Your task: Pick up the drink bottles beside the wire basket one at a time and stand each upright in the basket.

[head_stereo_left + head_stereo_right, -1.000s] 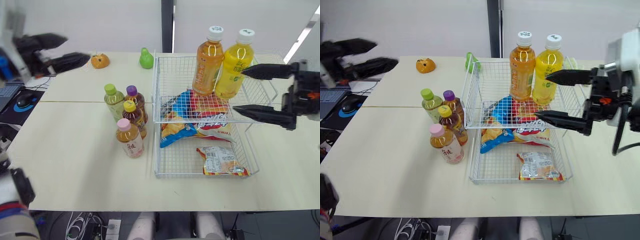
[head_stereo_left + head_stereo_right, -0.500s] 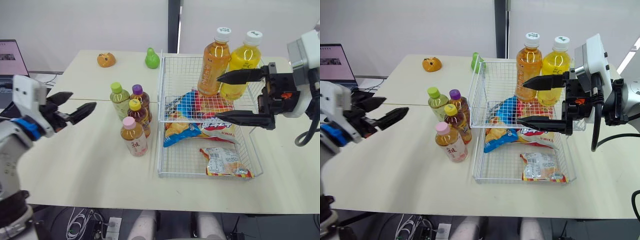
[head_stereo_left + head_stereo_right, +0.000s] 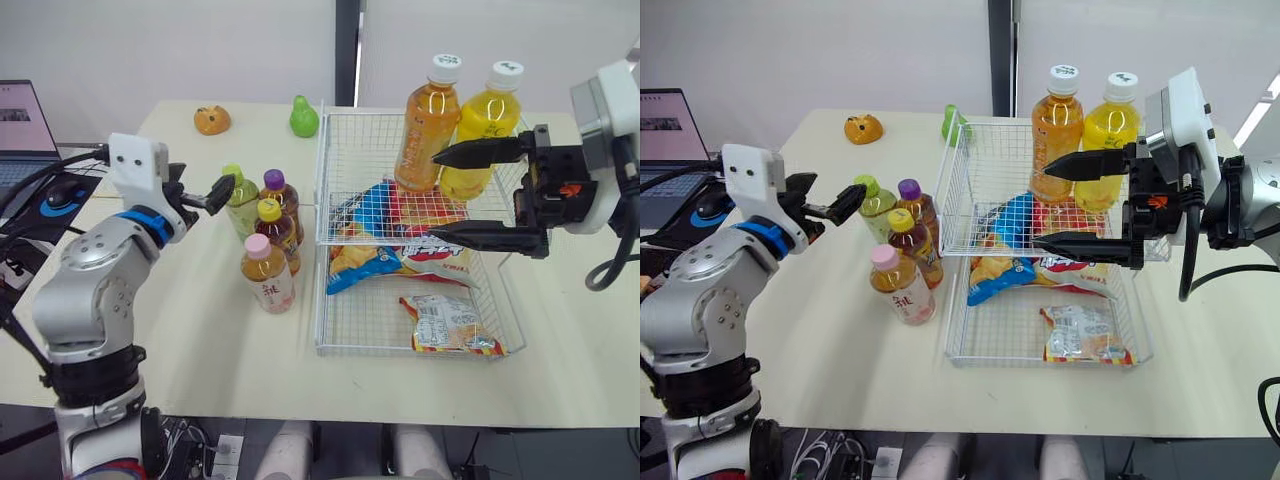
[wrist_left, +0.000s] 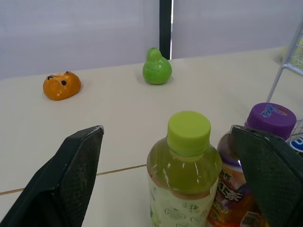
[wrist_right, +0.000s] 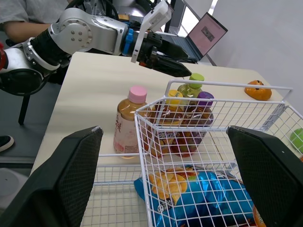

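Four drink bottles stand together on the table left of the wire basket [image 3: 322, 300]: green cap [image 3: 238, 200], purple cap [image 3: 277, 196], yellow cap [image 3: 275, 232] and pink cap [image 3: 267, 277]. An orange bottle [image 3: 424, 125] and a yellow bottle [image 3: 482, 130] stand upright on the basket's upper shelf. My left gripper [image 3: 203, 189] is open just left of the green-capped bottle [image 4: 184, 175], which sits ahead of its spread fingers but apart from them. My right gripper [image 3: 438, 195] is open and empty over the upper shelf, in front of the yellow bottle.
Snack bags lie in the basket: a blue one [image 3: 368, 230] and a pale one [image 3: 445, 325] on the bottom. An orange toy [image 3: 212, 120] and a green pear [image 3: 304, 117] sit at the table's back. A laptop [image 3: 18, 120] stands far left. A person [image 5: 26, 14] sits at the table's near left.
My left arm has swung in from the left, bringing its open gripper up to the green-capped bottle. The right gripper has hardly moved.
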Controlling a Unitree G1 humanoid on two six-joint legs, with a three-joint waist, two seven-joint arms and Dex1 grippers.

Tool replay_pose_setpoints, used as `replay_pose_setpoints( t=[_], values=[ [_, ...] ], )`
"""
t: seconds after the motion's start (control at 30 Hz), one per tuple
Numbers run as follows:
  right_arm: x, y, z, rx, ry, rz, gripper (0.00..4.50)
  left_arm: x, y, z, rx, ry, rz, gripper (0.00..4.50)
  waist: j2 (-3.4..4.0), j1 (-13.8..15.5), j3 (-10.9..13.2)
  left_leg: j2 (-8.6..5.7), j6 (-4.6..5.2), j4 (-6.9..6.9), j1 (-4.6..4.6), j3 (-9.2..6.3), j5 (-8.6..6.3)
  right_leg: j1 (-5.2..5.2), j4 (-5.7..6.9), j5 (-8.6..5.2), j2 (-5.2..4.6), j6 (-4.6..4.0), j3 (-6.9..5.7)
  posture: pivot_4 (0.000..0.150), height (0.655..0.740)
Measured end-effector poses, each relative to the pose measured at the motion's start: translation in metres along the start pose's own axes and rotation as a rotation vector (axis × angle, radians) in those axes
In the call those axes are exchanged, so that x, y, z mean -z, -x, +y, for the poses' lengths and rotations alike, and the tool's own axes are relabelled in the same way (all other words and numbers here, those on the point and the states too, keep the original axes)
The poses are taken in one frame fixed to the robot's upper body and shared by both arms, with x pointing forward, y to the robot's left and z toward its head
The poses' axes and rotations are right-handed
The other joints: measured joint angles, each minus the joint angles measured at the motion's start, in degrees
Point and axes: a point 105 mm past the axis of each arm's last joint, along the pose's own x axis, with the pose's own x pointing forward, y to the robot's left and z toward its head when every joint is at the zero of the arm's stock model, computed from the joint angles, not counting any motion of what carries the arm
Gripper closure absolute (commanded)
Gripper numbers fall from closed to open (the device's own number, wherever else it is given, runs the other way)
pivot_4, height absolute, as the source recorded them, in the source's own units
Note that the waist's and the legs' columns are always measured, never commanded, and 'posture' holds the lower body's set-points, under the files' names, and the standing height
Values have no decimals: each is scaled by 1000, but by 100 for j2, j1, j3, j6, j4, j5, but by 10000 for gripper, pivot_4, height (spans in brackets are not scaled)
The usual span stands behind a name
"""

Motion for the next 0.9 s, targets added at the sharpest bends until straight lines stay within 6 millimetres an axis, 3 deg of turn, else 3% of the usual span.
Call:
replay_pose_setpoints(
  t=[0.47, 0.57, 0.83, 0.9],
  values=[
    [1, -1, 0, 7, -13, 9, 0, 10, -33, -7, 56, 27, 21, 390, 0, -9, 0, -1, 0, -1, -1, -1, 0, -2, -1, 0, 0, 0, -1, 1500, 7400],
    [0, -1, 0, 14, -10, 8, 0, 9, -37, -9, 79, 28, 18, 6198, 0, -12, 0, 0, -1, -1, -1, -1, 0, -2, 0, 0, 0, 0, 0, 1500, 7400],
    [-1, 0, 1, 19, -8, 10, 0, 16, -41, -10, 100, 28, 41, 31467, 0, -14, 0, -1, 0, -2, -1, -1, 0, -2, 0, 0, -1, 0, -1, 1500, 7400],
    [-1, 1, 1, 21, -8, 9, 0, 16, -41, -10, 102, 27, 42, 31404, 0, -14, 0, -1, -1, -2, -1, -2, 1, -2, 0, 0, -1, 0, -1, 1500, 7400]
  ],
)
